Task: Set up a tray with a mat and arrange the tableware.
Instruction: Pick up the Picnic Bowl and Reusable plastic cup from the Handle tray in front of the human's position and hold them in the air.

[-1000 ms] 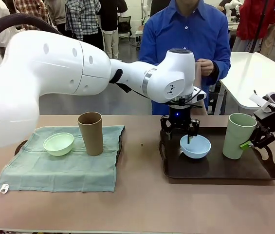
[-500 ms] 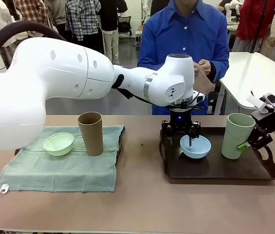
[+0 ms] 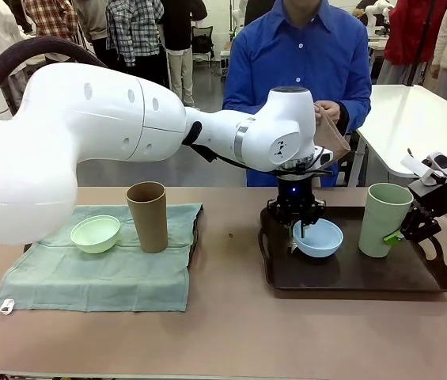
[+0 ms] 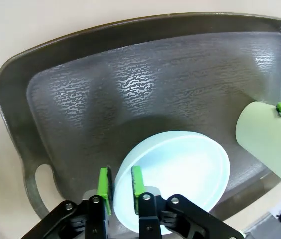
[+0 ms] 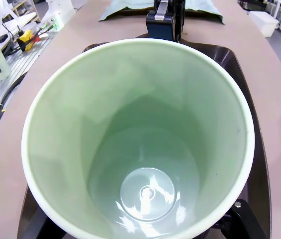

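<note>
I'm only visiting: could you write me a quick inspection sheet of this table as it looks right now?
Surface: tan table, with a green mat on the left and a dark tray on the right.
Job's things: pale green bowl and brown cup stand on the mat; light blue bowl and pale green cup, slightly tilted, are at the tray.
Clutter: a small speck on the table between mat and tray.
Grippers: left gripper is open around the light blue bowl's rim; right gripper grips the pale green cup.
Cables: a dark hose arcs over the left arm.
Surroundings: a person in a blue shirt at the far side; bystanders and a white table behind.
</note>
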Controlling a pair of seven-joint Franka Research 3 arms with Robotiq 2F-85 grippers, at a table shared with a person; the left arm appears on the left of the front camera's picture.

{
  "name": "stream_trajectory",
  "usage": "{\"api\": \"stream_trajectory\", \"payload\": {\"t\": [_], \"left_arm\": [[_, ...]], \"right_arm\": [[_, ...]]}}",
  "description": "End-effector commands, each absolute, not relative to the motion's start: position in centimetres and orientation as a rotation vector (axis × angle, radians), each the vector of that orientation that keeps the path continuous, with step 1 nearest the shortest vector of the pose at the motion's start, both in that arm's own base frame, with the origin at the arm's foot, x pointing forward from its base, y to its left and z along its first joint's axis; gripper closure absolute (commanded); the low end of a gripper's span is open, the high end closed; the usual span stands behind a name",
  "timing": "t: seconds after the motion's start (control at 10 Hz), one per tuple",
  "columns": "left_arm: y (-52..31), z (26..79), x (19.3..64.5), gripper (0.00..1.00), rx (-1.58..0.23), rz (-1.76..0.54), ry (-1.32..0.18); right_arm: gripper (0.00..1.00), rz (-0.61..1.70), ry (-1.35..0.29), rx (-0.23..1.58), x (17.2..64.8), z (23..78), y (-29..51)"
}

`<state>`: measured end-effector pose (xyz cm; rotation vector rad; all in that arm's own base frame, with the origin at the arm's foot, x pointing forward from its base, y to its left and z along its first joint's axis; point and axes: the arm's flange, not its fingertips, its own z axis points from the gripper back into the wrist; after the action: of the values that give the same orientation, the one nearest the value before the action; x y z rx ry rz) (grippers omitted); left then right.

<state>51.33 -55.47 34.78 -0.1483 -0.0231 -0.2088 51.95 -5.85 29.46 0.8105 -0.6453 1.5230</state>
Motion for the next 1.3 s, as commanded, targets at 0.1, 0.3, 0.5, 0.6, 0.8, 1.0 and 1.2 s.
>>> {"api": "stream_trajectory", "payload": {"t": [0.1,0.3,0.5,0.6,0.8,1.0,1.2], "left_arm": [[-55.8,35.5,51.7,1.0,-0.137,-0.174,-0.02],[-55.5,36.9,51.4,1.0,-0.116,-0.174,-0.025],[-54.9,40.2,50.9,1.0,-0.153,-0.181,-0.03],[-54.4,42.9,50.1,1.0,-0.163,-0.191,-0.058],[-53.2,49.3,48.6,1.0,-0.178,-0.211,-0.141],[-52.9,54.7,46.6,1.0,-0.152,-0.255,-0.197],[-52.9,58.6,44.4,1.0,-0.096,-0.283,-0.225]], "right_arm": [[0.78,1.546,-0.681,0.769,51.6,29.5,-6.1],[0.81,1.554,-0.658,0.727,50.6,32.0,-6.0],[0.81,1.546,-0.644,0.722,49.4,35.3,-6.3],[0.81,1.541,-0.644,0.71,48.4,37.7,-6.5],[0.81,1.558,-0.671,0.646,45.7,43.3,-6.7],[0.81,1.555,-0.731,0.573,42.8,48.4,-6.8],[0.81,1.583,-0.787,0.505,39.5,54.0,-6.2]]}}
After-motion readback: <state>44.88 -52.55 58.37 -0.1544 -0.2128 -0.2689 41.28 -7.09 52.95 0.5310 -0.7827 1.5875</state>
